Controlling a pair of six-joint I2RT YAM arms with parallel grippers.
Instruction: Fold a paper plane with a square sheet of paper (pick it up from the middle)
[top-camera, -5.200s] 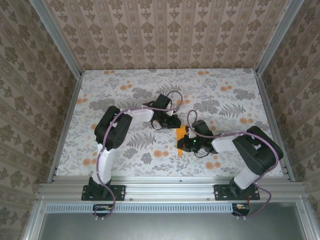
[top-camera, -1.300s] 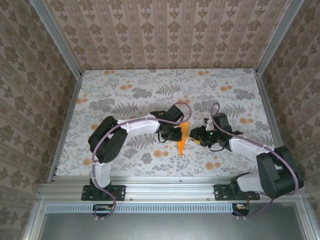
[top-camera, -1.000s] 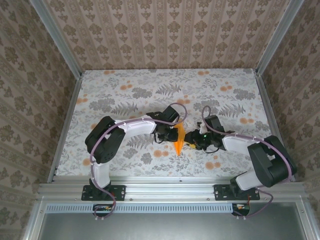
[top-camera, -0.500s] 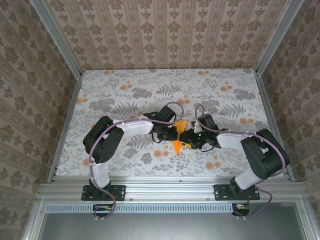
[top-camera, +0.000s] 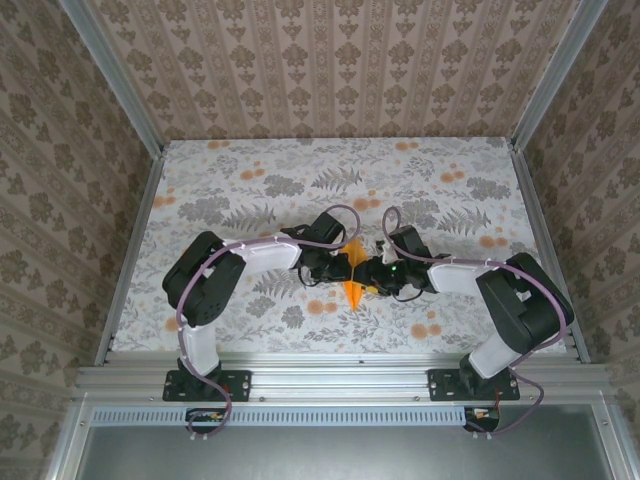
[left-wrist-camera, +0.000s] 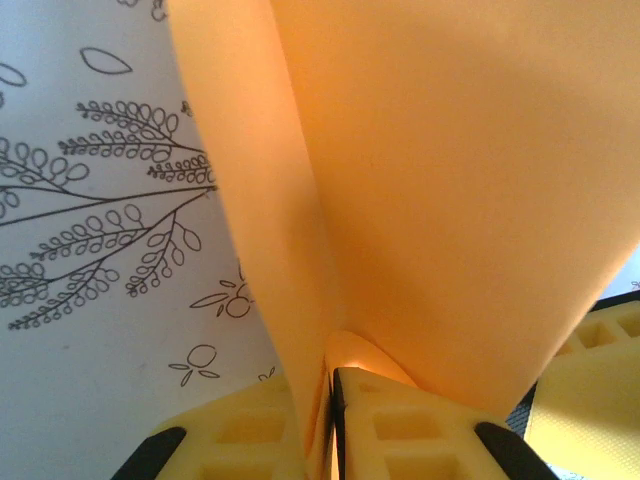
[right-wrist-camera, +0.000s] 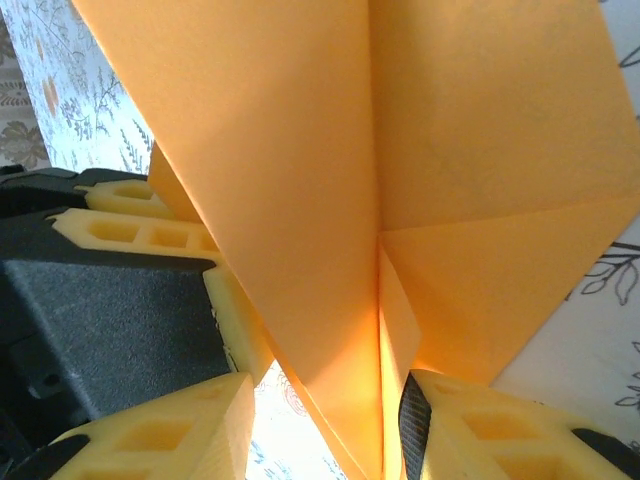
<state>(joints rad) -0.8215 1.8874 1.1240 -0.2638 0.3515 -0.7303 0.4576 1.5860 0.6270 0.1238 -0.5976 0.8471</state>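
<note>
The paper plane (top-camera: 352, 281), the orange square sheet creased into a pointed dart, stands on edge above the middle of the floral table. My left gripper (top-camera: 337, 267) comes at it from the left. In the left wrist view the left gripper (left-wrist-camera: 330, 380) is shut on the plane's folded keel (left-wrist-camera: 300, 250), and a wing (left-wrist-camera: 470, 180) spreads up to the right. My right gripper (top-camera: 374, 276) faces it from the right. In the right wrist view the right gripper (right-wrist-camera: 320, 400) is open. The plane's spine (right-wrist-camera: 380, 330) lies against the right pad (right-wrist-camera: 412, 420), with a gap to the other finger (right-wrist-camera: 170, 430).
The left gripper's yellow fingers and black body (right-wrist-camera: 110, 290) sit close on the far side of the paper in the right wrist view. Aluminium rails (top-camera: 340, 378) edge the table, with papered walls on three sides. Flower-print tabletop (top-camera: 300, 180) stretches behind both arms.
My right gripper has slid left until its open jaws straddle the plane. The left gripper has kept its grip and shifted slightly left, with the plane.
</note>
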